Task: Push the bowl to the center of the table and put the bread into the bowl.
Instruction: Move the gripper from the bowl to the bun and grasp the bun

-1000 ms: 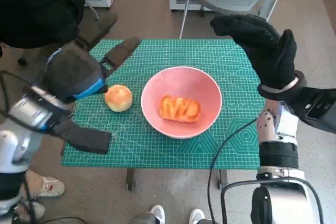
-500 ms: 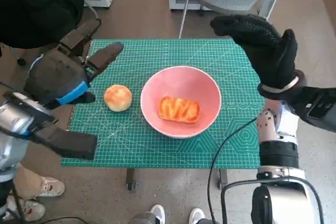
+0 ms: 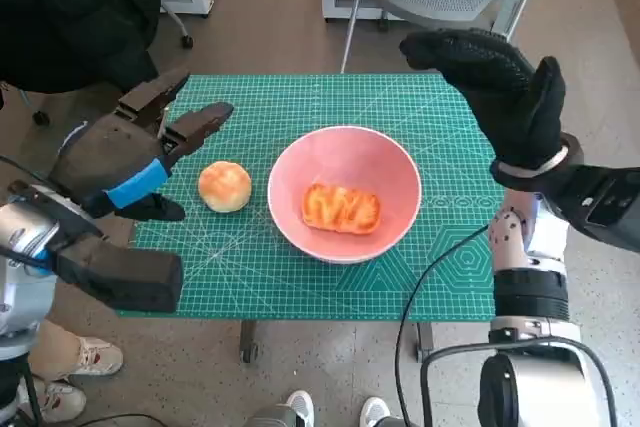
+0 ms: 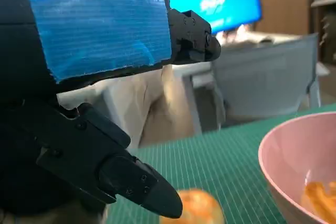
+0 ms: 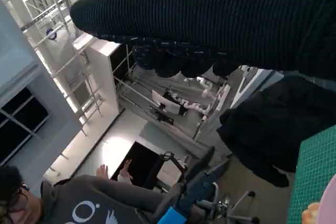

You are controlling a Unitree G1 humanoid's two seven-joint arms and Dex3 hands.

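The left hand [image 3: 125, 152] has been drawn back, empty, fingers apart, leaving the round bun [image 3: 225, 186] outside the pink bowl [image 3: 345, 193]

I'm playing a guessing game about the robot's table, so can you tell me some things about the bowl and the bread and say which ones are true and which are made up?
1. The pink bowl has a piece of bread inside it. True.
2. The round bun is in the bowl too. False: it sits on the green mat, beside the bowl on the left hand's side.
3. The left hand is holding the bun. False: it holds nothing, and its fingers are apart.
4. The right hand is raised above the table's far corner, holding nothing. True.
5. The bowl is tipped over. False: it stands upright.
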